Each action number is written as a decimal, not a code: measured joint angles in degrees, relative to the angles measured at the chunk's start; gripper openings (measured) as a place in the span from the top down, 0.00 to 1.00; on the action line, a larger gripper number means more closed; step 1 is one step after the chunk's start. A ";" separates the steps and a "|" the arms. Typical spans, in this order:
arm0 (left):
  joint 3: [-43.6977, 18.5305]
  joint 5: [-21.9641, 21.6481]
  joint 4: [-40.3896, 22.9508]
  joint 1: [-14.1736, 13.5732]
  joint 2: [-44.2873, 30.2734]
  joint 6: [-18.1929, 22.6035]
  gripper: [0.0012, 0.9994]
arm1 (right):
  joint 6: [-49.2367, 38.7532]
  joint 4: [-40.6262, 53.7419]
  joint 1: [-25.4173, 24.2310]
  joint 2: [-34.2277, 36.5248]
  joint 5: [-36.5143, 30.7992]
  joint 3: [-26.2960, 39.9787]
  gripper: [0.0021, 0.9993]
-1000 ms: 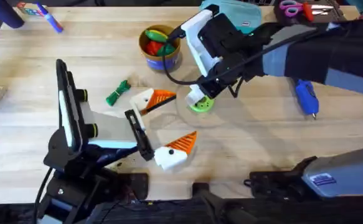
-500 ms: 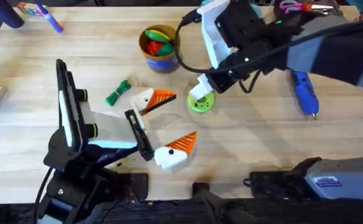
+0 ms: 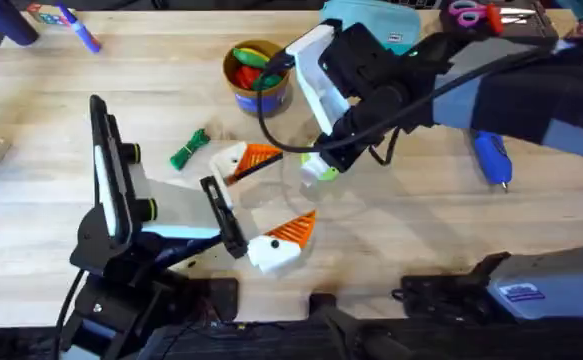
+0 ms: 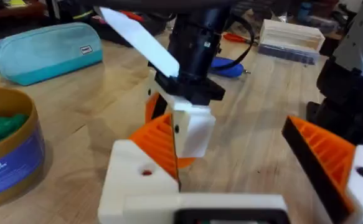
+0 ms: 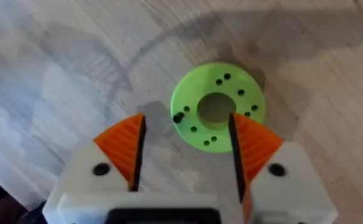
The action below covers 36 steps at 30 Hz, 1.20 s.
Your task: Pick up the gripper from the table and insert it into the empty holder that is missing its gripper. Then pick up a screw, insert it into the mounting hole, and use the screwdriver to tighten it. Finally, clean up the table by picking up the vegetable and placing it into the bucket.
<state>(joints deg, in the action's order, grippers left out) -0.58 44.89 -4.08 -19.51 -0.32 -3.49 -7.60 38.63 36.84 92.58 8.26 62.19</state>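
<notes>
Dropping back down from where it hovered, the right tool (image 5: 184,146) now spreads wide over the lime-green ring (image 5: 217,106) on the desk (image 3: 391,230); left tool (image 4: 243,168) gapes open too.

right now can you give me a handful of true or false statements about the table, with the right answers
1. The right tool hangs open above the lime-green ring. True.
2. The screwdriver is held in the right tool. False: it lies on the table, apart from both tools.
3. The bucket holds toy produce pieces. True: red, orange and green pieces show inside.
4. The vegetable is already in the bucket. False: it lies on the table beside the holder.
5. The lime-green ring has small dark holes around its middle hole. True.
</notes>
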 joint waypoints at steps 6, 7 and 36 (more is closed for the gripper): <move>0.00 -0.11 0.00 0.00 0.00 0.00 0.01 | -0.17 0.10 0.54 1.50 0.19 0.00 0.44; 0.00 -0.11 0.00 0.00 0.00 0.00 0.01 | -0.16 0.16 0.54 1.71 0.19 0.00 0.47; 0.00 -0.99 0.04 0.00 0.02 0.00 0.01 | -0.30 -0.98 1.56 2.90 0.27 0.02 0.97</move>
<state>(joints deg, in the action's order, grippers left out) -0.58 43.90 -4.03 -19.51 -0.30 -3.49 -7.91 37.65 38.41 95.48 8.53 62.22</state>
